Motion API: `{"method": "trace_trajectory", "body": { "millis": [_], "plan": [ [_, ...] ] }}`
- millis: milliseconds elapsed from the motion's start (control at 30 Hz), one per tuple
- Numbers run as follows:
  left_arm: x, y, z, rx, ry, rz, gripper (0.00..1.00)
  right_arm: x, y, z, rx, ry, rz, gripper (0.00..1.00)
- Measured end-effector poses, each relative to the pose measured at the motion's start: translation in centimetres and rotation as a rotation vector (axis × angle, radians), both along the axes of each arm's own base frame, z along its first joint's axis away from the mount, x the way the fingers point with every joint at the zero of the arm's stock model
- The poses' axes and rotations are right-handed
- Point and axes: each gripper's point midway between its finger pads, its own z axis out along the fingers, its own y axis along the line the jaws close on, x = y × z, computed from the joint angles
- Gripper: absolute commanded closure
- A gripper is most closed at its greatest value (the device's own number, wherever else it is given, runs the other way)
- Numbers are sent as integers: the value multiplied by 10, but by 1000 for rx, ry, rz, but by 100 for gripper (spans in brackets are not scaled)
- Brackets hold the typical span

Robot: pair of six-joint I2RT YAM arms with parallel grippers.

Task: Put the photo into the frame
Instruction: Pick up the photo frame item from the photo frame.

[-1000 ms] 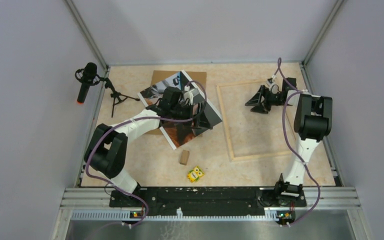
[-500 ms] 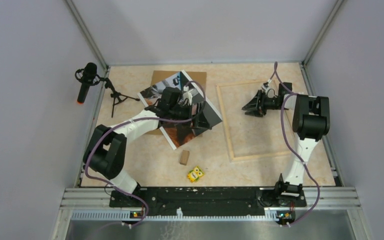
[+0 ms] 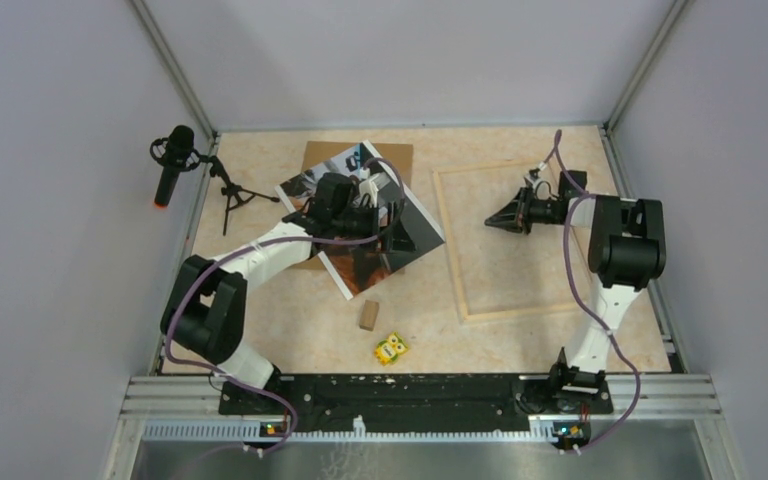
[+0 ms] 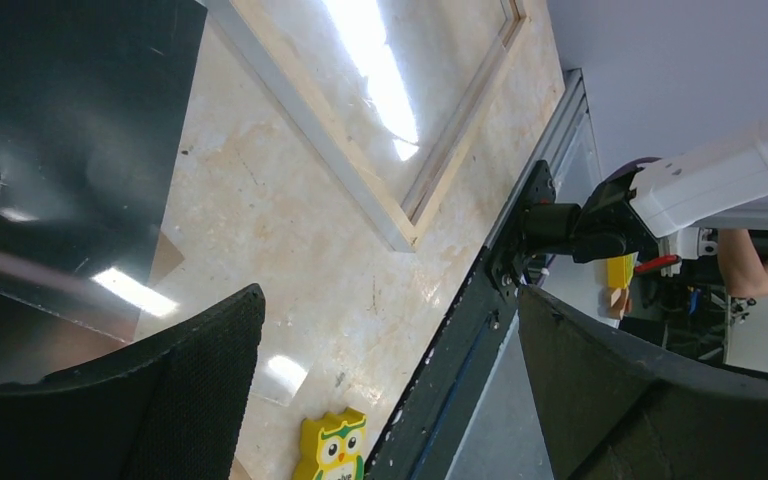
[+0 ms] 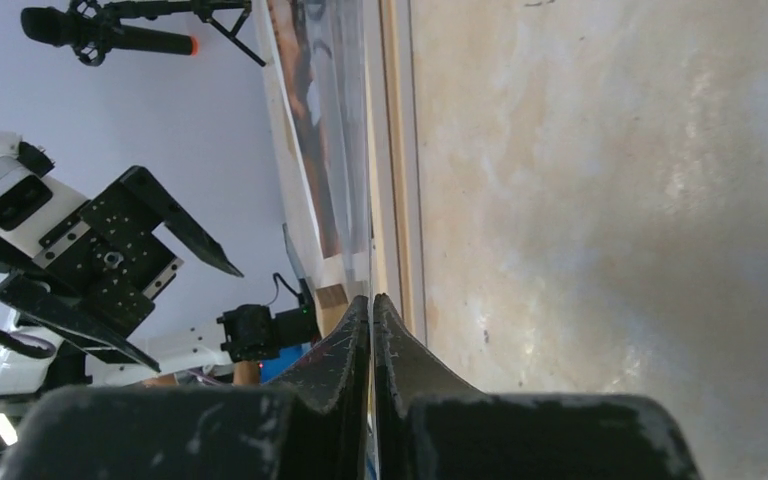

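Shows an early stage of the task. Finds the photo (image 3: 352, 268) outside the frame (image 3: 451, 250), lying askew on the left half of the desk (image 3: 295, 325), partly over a brown backing board (image 3: 400, 155); leaves the whole insertion to do. Places the left gripper (image 4: 388, 310) wide open over the photo, holding nothing, and the right gripper (image 5: 371, 310) closed on the edge of a thin clear sheet over the empty frame's interior. Counts one photo, one frame, one board, one wooden block (image 3: 368, 315), one owl figure (image 3: 391, 348), one microphone stand (image 3: 172, 160), two grippers.

We see the dark glossy photo (image 3: 358, 268) lying flat and skewed, just left of the flat pale-wood frame (image 3: 520, 311).
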Motion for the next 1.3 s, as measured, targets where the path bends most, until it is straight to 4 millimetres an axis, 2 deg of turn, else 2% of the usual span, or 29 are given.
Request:
{"method": "trace_trajectory", "body": {
  "millis": [133, 300, 567, 667, 867, 1000, 1100, 1200, 1300],
  "plan": [
    [5, 3, 2, 10, -21, 23, 2, -3, 1, 15, 9, -16, -17, 100],
    [14, 10, 4, 31, -62, 66, 2, -2, -8, 41, -16, -63, -56, 100],
    [26, 17, -2, 87, -91, 138, 2, -8, -54, 69, -135, -98, -206, 100],
    [27, 14, -6, 106, -78, 173, 7, -12, -65, 79, -189, -108, -252, 100],
    [15, -4, -13, 157, -35, 244, 15, -21, -70, 97, -253, -133, -311, 100],
    [1, -22, -19, 190, -18, 272, 16, -24, -73, 107, -277, -137, -346, 100],
    [-18, -41, -21, 204, -14, 267, 14, -23, -76, 121, -301, -131, -370, 100],
    [-37, -58, -24, 213, -12, 254, 9, -14, -85, 149, -344, -170, -406, 100],
    [-52, -73, -27, 215, -22, 237, 7, -7, -95, 187, -392, -238, -452, 100]
  ]
}}
